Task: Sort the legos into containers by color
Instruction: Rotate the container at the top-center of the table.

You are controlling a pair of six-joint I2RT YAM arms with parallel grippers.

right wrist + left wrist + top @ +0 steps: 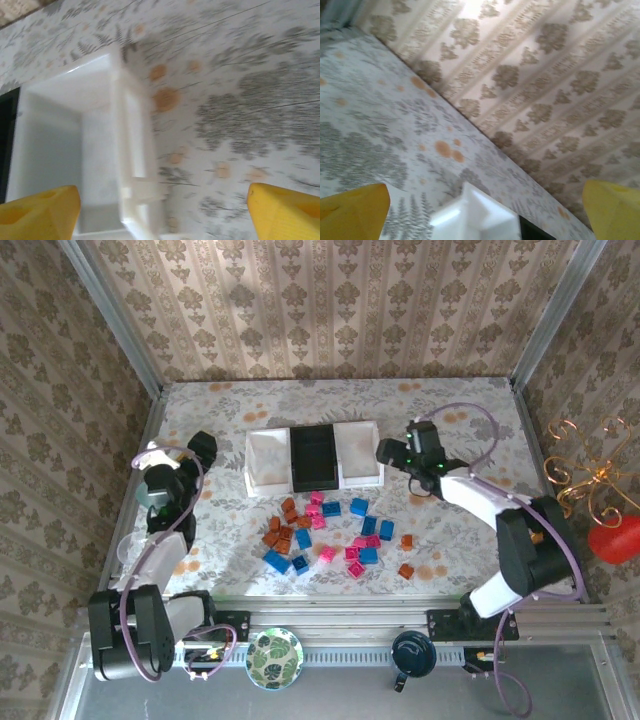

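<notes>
My left end effector (200,446) and right end effector (390,452) both gape, empty. The right hovers at the trays' (268,460) 3 o'clock edge; descending carelessly could knock them. Bricks (325,530) crowd the worktop (470,410) at the trays' 6 o'clock, so I might pinch two colours.

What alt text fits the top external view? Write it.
Small orange-brown, pink and blue plastic bricks lie scattered on a floral table in front of three joined shallow trays, white, black, white. The left gripper and right gripper flank the row.

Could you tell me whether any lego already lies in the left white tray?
No, the left white tray shows a bare floor, and the legos lie on the table in front of it.
</notes>
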